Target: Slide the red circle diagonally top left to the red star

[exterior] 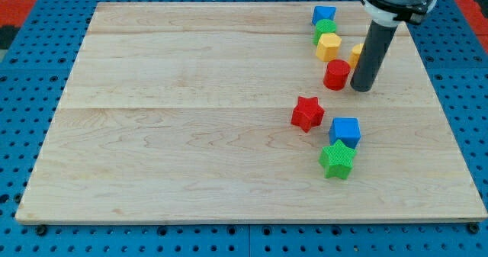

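The red circle stands on the wooden board at the view's upper right. My tip is just to its right, close to it or touching it; I cannot tell which. The red star lies below and to the left of the red circle, with a small gap between them.
A blue block, a green block and a yellow block line up above the red circle. Another yellow block shows partly behind the rod. A blue cube and a green star lie below the red star.
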Controlling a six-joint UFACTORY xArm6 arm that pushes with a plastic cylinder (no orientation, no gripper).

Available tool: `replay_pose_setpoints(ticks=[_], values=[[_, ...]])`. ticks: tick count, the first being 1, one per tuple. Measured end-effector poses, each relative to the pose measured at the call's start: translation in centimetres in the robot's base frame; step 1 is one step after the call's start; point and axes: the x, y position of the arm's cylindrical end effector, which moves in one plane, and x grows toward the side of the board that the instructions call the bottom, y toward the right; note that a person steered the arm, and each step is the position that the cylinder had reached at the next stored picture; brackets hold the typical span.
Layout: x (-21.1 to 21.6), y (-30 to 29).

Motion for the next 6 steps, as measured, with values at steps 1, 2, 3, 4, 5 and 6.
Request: replay_pose_setpoints(ticks=[1,2,3,4,5,6], values=[[-0.7,-2.6],[-0.7,-10.2],[-2.7,-6.9],[-5.4,-6.8],[-3.9,-13.5],[-0.4,-17.0]])
